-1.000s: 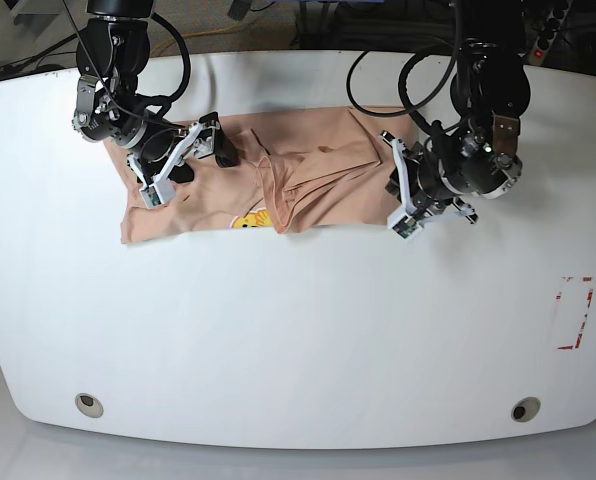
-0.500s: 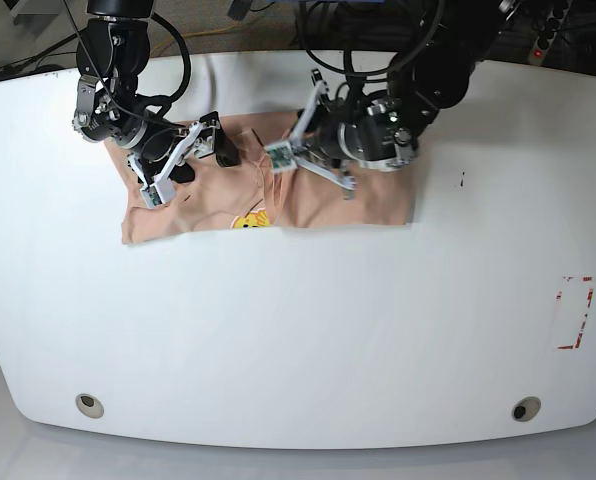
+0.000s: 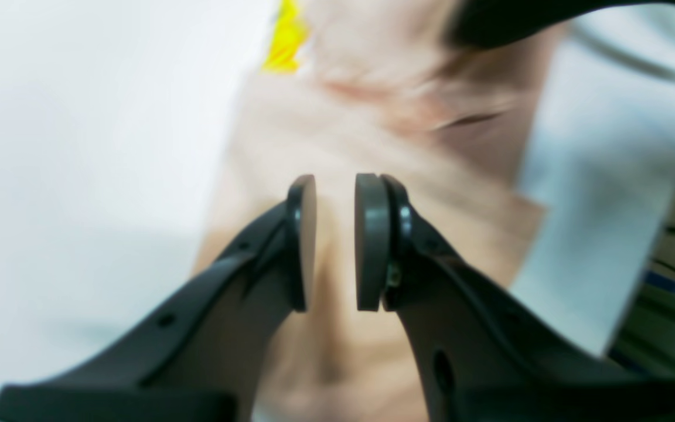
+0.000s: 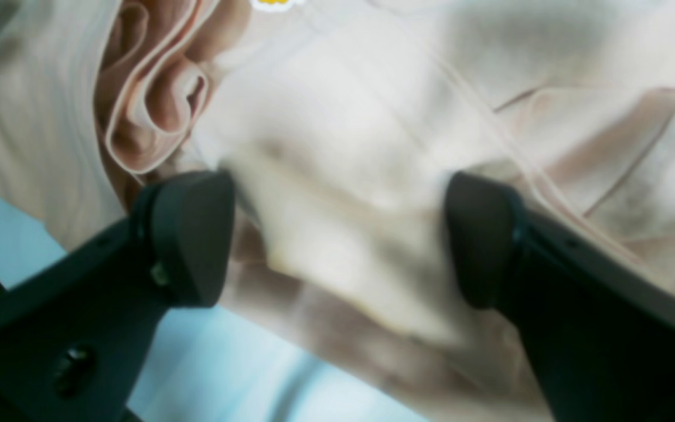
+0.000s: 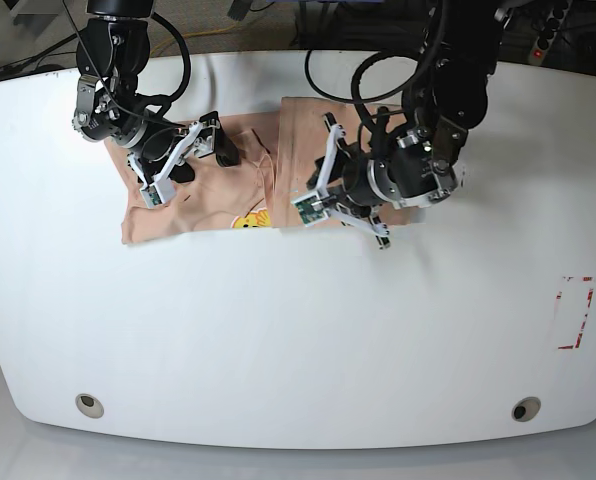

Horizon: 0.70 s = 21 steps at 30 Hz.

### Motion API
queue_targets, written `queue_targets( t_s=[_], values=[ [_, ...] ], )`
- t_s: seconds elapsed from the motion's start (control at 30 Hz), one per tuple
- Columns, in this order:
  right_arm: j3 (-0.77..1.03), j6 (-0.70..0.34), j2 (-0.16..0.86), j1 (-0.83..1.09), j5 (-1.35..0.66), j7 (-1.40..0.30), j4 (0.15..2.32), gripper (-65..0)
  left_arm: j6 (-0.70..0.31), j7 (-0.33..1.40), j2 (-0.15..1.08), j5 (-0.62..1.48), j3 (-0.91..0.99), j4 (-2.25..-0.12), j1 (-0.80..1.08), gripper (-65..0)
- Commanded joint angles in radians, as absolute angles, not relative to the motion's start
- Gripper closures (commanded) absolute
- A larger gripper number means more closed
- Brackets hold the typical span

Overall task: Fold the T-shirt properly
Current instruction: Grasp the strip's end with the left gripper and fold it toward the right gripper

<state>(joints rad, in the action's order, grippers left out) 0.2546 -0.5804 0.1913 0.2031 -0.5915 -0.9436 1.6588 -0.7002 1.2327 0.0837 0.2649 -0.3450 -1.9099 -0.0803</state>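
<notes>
The soft cotton T-shirt (image 5: 198, 205) is plain peach to salmon-pink, with a small bright yellow print patch (image 5: 250, 220) near its front edge. The glossy desk (image 5: 298, 340) is white. A red-and-white marker rectangle (image 5: 574, 312) sits near its edge. The fingers (image 4: 188, 234) are matte black. The arm cables (image 5: 378, 75) are black.

A white table (image 5: 278, 330) bears a red-marked rectangle (image 5: 573, 312) and 2 round holes (image 5: 89, 404).
</notes>
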Motion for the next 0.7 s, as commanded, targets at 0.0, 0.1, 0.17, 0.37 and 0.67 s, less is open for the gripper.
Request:
queue_targets(
  t_s=[0.0,0.1,0.17,0.37,0.67],
  values=[
    [0.259,-0.581,0.199,0.189,-0.610,-0.952,1.718,-55.2,-0.698,1.222,0.110,0.265,-0.297,-1.928,-0.074,-9.3],
    [0.259,-0.578,0.203,0.180,-0.638,-0.957,1.770,-55.6,-0.698,1.221,0.147,0.265,-0.206,-1.928,-0.031,-9.3],
    [0.260,-0.576,0.205,0.174,-0.662,-0.957,1.796,-55.6,-0.698,1.221,0.160,0.265,-0.147,-1.928,0.002,-9.2],
    [0.437,-0.584,0.206,0.087,-0.771,-1.047,1.741,-55.6,-0.698,1.218,0.177,0.265,-0.012,-1.925,0.088,-9.0],
    [0.647,-0.581,0.317,-0.018,-0.964,-1.104,1.405,-55.6,-0.698,1.084,0.179,0.265,0.001,-1.817,0.153,-9.0]
  ],
)
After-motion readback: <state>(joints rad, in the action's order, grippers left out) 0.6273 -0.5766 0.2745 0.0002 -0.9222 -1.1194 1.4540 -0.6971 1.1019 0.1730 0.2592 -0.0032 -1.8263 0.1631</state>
